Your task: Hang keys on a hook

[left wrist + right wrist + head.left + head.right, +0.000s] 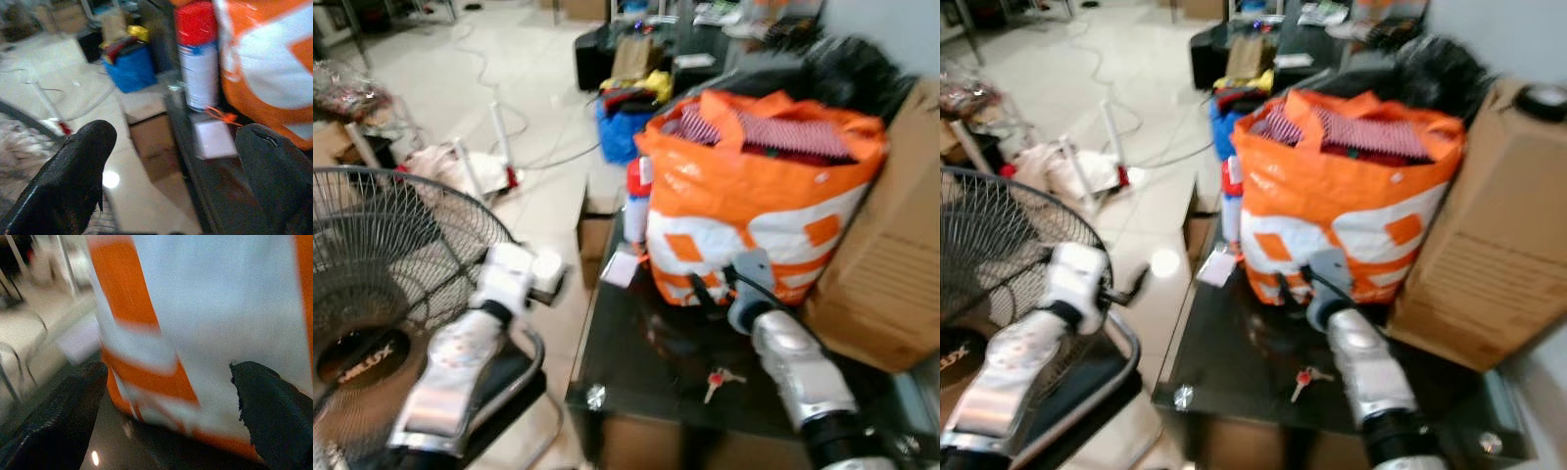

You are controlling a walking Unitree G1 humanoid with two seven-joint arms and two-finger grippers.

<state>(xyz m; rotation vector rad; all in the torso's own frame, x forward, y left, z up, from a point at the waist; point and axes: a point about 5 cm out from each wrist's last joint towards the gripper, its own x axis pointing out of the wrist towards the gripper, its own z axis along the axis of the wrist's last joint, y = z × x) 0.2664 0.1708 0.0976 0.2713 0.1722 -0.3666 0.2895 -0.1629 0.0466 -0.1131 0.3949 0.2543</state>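
Note:
A small bunch of keys (720, 380) with a red tag lies on the dark glass table (626, 367), near its front edge. My right gripper (715, 286) hovers over the table beyond the keys, close to the foot of an orange and white bag (754, 196). In the right wrist view its fingers (63, 416) stand wide apart and open, facing the bag's side (210, 318). My left gripper (1136, 282) is raised left of the table, above the floor, and is open with nothing between its fingers (73, 176).
A red-capped spray can (637, 201) and a white card (622, 266) sit at the table's left edge. A cardboard box (891, 264) stands right of the bag. A standing fan (382, 264) is close on the left. Bags and cables lie on the floor behind.

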